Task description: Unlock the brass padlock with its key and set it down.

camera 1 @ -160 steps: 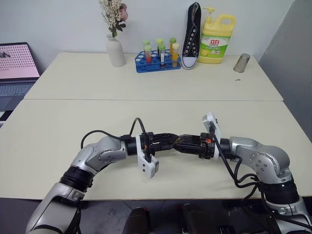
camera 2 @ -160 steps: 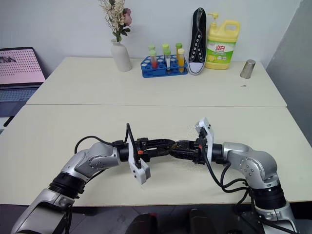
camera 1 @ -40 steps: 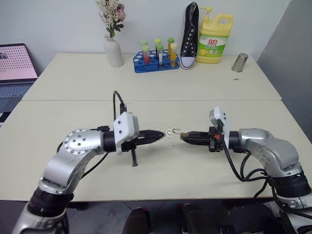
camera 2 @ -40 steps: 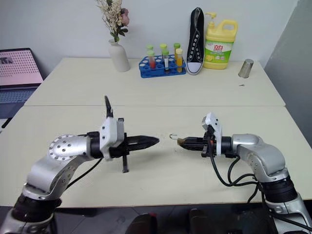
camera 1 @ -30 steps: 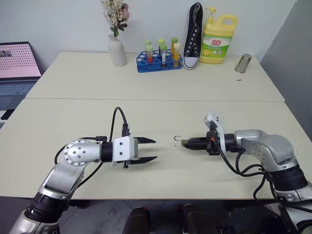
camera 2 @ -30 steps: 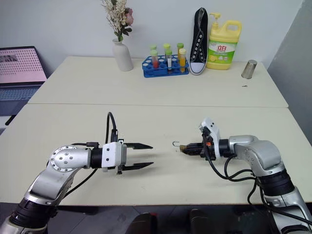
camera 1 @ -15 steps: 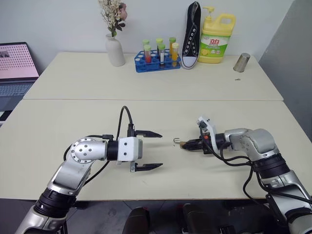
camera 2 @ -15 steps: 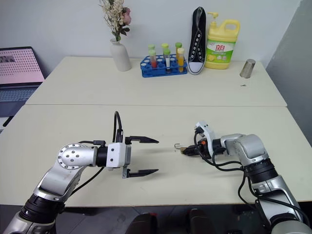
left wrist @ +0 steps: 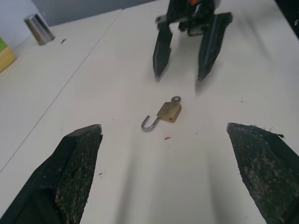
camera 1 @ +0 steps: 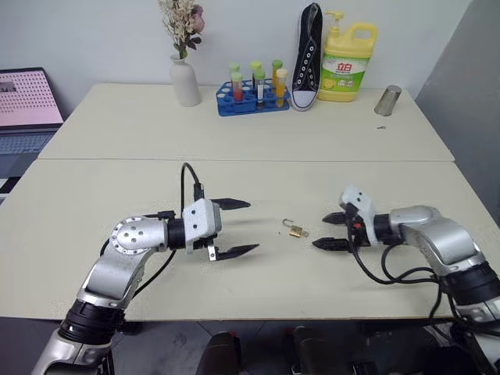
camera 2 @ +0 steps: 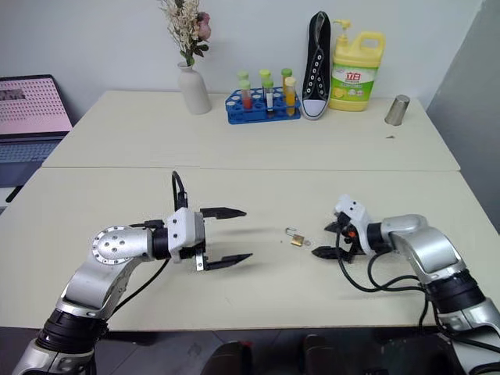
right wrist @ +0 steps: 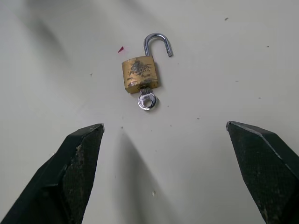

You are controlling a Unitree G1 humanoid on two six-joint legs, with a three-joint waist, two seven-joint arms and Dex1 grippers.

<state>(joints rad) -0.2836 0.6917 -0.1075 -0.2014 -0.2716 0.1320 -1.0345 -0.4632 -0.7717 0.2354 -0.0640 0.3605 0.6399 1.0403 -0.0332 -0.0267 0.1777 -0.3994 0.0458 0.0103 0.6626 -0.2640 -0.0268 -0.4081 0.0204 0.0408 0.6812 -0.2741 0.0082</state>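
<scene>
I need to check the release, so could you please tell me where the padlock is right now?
In the head views the padlock lies on the front table with its shackle open and the key in it, between the open left gripper and open right gripper, nearer the right.

This looks like a robotics lab or test room: two plain cream tables [camera 1: 234, 133] pushed together against a bare wall, a laptop [camera 1: 27, 105] at the side, and an odd set of props: test-tube rack [camera 1: 251, 92], sneaker [camera 1: 307, 56], detergent jug [camera 1: 345, 53], flower vase [camera 1: 184, 78], metal cup [camera 1: 386, 101].
</scene>
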